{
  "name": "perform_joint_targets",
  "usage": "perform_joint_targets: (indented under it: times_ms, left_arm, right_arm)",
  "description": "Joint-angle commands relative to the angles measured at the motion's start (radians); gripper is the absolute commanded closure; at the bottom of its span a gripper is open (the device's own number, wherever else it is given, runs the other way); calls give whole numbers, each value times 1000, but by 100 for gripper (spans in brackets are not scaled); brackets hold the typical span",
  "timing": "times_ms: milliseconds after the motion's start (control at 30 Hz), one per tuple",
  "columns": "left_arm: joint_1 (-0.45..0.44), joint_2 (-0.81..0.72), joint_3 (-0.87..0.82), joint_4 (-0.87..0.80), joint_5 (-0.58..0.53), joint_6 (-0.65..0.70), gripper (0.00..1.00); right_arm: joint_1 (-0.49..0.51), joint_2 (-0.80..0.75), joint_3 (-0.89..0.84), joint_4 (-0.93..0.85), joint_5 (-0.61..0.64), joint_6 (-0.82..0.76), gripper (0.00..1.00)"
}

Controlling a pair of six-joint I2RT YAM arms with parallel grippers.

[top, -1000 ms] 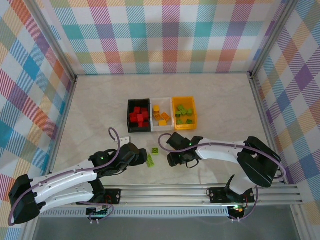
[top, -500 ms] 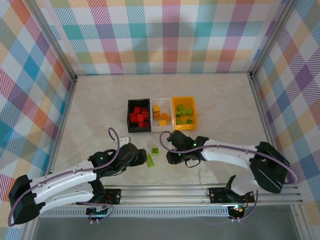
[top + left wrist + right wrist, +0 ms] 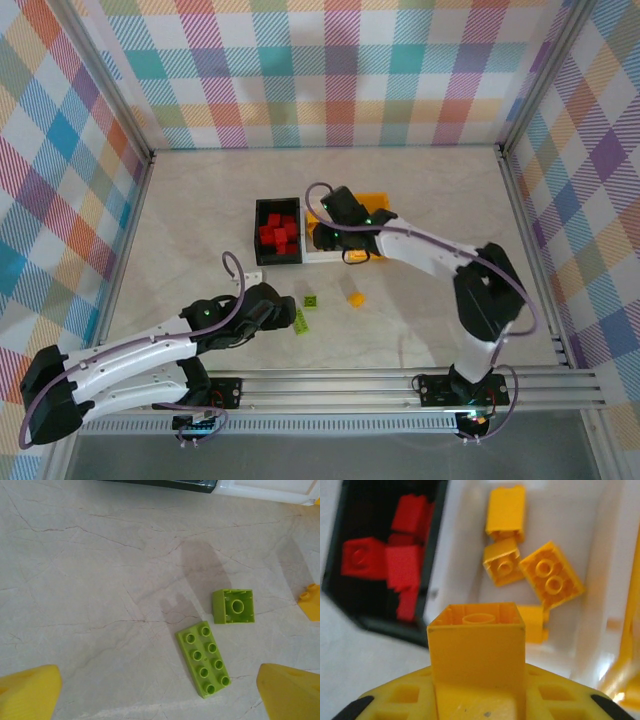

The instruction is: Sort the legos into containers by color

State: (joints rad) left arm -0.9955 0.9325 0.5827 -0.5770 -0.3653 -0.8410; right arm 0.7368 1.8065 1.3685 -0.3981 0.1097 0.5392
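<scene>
Right wrist view: my right gripper (image 3: pixel 476 695) pinches a yellow brick (image 3: pixel 476 645) directly above the white bin (image 3: pixel 590 535). Left of that bin sits the black bin (image 3: pixel 365 505). My left gripper (image 3: pixel 160 690), spread wide, hangs over the green bricks (image 3: pixel 202 665) on the white bin's near side.

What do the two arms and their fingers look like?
The left arm and right arm have white shells with black joints and a thin purple cable looping alongside. The left arm shows a small green light. The left fingers and right fingers are yellow plastic; the right fingers have square recesses.
</scene>
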Motion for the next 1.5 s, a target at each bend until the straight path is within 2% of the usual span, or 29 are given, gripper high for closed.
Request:
perform_joint_targets:
  times_ms: [0, 100, 133, 300, 467, 633, 833, 1133, 1367, 1467]
  left_arm:
    - [-14, 34, 49, -21, -37, 29, 0]
    - [-14, 85, 74, -8, -38, 45, 0]
    - [-14, 102, 80, 3, -37, 52, 0]
    - [-14, 182, 107, 22, -43, 62, 0]
    - [-14, 163, 90, 30, -44, 50, 0]
    - [-14, 105, 52, 15, -33, 19, 0]
    - [-15, 22, -31, 13, -29, -38, 0]
    - [-15, -44, -81, 17, -24, -67, 0]
    - [-14, -43, -77, 20, -23, -63, 0]
    - [-14, -46, -75, 16, -23, -61, 0]
  right_arm:
    - [-32, 79, 111, -22, 4, 10, 56]
    - [-54, 122, 179, -15, -43, 3, 32]
    - [-57, 120, 191, -10, -49, -6, 27]
    - [-50, -11, 106, -13, -58, -30, 21]
    - [-4, -211, -171, -17, -1, -6, 18]
    - [45, -338, -424, -35, 50, 84, 17]
    - [78, -368, -600, 57, 80, 205, 16]
    - [169, -268, -579, 11, 183, 222, 20]
    - [182, -253, -605, 87, 139, 197, 31]
    - [181, -245, -603, 113, 125, 177, 41]
